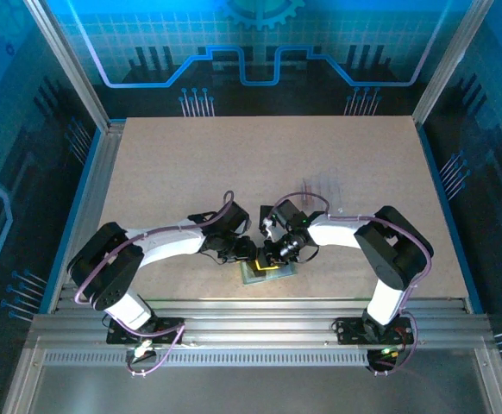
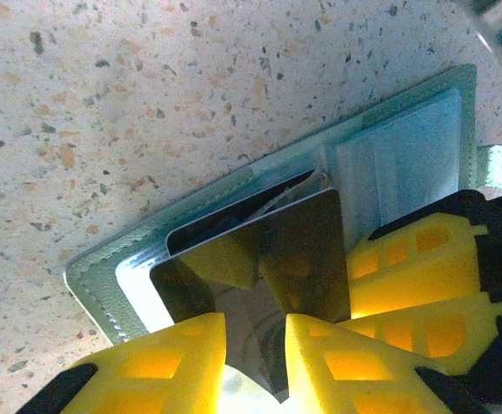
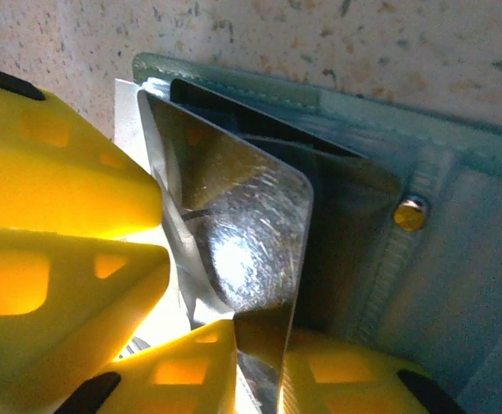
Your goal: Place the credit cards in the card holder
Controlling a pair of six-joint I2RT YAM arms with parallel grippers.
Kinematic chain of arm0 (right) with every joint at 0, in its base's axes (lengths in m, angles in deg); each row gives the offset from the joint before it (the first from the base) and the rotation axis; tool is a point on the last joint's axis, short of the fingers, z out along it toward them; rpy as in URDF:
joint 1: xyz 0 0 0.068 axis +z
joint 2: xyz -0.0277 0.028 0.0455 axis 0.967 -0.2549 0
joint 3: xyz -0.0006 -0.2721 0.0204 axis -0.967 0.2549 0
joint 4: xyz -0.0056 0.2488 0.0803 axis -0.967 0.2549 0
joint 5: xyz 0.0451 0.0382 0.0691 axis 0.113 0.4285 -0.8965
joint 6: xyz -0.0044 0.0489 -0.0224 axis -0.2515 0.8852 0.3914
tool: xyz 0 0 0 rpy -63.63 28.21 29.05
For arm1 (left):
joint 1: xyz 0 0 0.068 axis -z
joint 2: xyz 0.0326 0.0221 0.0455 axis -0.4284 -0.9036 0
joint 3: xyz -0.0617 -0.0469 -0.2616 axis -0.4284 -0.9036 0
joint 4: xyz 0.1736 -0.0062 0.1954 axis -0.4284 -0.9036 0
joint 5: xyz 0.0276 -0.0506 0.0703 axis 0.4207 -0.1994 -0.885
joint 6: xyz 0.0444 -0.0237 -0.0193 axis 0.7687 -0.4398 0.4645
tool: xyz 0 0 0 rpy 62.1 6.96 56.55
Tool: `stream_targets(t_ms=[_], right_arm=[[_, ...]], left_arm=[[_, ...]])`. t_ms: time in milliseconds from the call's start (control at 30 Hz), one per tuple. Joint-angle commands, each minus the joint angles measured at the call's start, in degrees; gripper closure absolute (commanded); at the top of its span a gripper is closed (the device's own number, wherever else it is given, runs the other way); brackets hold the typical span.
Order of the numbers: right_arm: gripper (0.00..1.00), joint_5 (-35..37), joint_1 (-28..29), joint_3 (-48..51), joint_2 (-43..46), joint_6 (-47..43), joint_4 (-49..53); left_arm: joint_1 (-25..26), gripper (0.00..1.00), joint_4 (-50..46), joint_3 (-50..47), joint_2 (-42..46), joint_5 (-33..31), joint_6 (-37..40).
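From above we see both arms bent inward, meeting over the card holder [image 1: 253, 278]. It lies flat on the table [image 1: 191, 172] at six o'clock, close to the near edge. A clear pouch [image 1: 324, 188] sits apart from it, at about one o'clock.

In the left wrist view the silver card [image 2: 277, 250] — glossy enough to mirror the yellow fingers — leans with its far edge tucked into the holder's pocket. The left gripper [image 2: 255, 349] straddles the card's near edge at six o'clock, its jaws a little apart with a gap showing.

The right gripper [image 3: 264, 349] has the card's edge between its fingertips — we cannot tell whether they pinch it. A brass stud [image 3: 411, 212] shows on the holder at three o'clock.
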Motion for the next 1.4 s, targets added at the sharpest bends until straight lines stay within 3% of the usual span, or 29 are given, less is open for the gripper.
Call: stream_targets(t_ms=[0, 333, 667, 1133, 1367], right_arm=[[0.76, 6.3, 1.5, 1.7, -0.4, -1.4, 6.4], [0.63, 6.4, 2.1, 0.5, 1.9, -2.5, 7.5], [0.61, 4.7, 2.3, -0.1, 1.2, -2.4, 6.5], [0.60, 3.1, 5.5, -3.3, -0.4, -0.5, 4.3], [0.56, 7.0, 5.7, -2.5, 1.6, 4.0, 3.3]], left_arm=[[0.4, 0.74, 1.5, 1.6, -2.0, 1.5, 0.2], [0.3, 0.74, 0.6, 1.0, -0.6, 1.0, -0.1], [-6.5, 0.71, -0.3, -3.4, 8.8, 5.7, 0.0], [-7.8, 0.77, 4.6, -10.2, 4.4, 7.4, -0.5], [-7.9, 0.78, 6.8, -11.6, 3.4, 7.8, -1.1]])
